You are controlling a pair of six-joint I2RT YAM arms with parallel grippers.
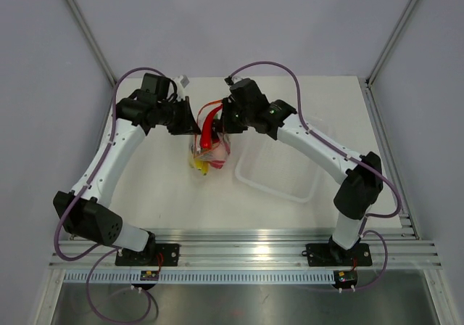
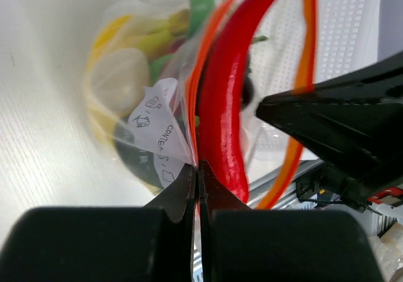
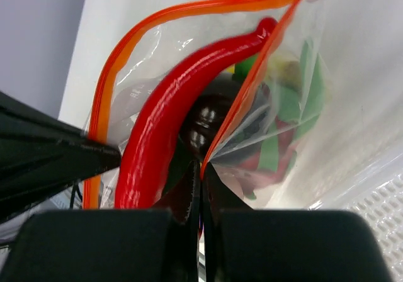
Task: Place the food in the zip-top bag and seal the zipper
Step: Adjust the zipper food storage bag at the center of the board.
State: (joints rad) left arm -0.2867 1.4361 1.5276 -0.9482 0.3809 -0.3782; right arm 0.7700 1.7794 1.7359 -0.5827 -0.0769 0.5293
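The clear zip-top bag [image 1: 210,151] hangs between my two grippers above the table, mouth held open. My left gripper [image 1: 190,125] is shut on the bag's orange-red zipper strip [image 2: 196,99] at one side. My right gripper [image 1: 226,122] is shut on the strip [image 3: 242,99] at the other side. The long red chilli [image 1: 207,130] stands in the bag with its tip above the mouth; it also shows in the left wrist view [image 2: 223,106] and the right wrist view [image 3: 170,118]. Banana [image 2: 110,36], a whitish piece [image 2: 119,80], a dark round fruit [image 3: 204,121] and pink-green dragon fruit [image 3: 277,143] lie inside.
A rigid clear rectangular tray [image 1: 279,167] lies on the table right of the bag, under my right arm. Grey walls enclose the table at the back and sides. An aluminium rail [image 1: 246,249] runs along the near edge.
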